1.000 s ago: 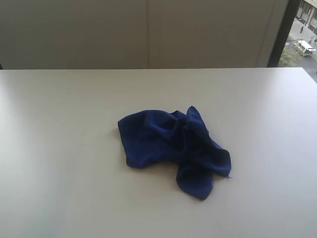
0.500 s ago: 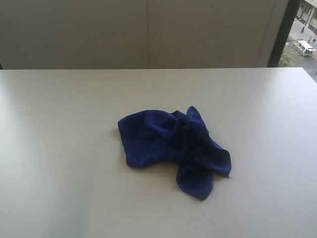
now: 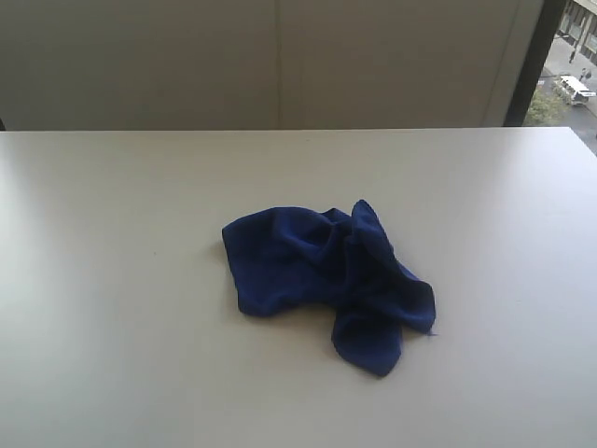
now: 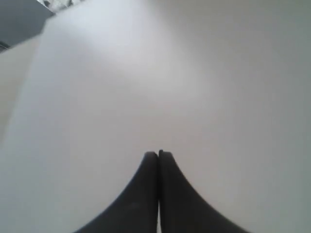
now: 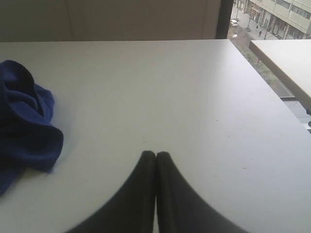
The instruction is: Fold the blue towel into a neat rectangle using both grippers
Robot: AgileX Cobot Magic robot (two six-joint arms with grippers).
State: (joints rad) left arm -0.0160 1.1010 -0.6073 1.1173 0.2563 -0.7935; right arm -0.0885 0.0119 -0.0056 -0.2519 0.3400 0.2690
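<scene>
Centre frame in the exterior view, the blue towel [image 3: 322,280] lies crumpled on the white table [image 3: 112,233] — left gripper [image 4: 158,154] and right gripper [image 5: 156,154] both pinched closed, empty.

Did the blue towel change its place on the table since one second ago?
No. The blue towel lies crumpled at the same spot relative to the table's far edge.

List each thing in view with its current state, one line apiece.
blue towel: crumpled in a loose heap on the table, unfolded, held by nothing
left hand: shut, holding nothing
right hand: shut, holding nothing, clear of the towel
</scene>
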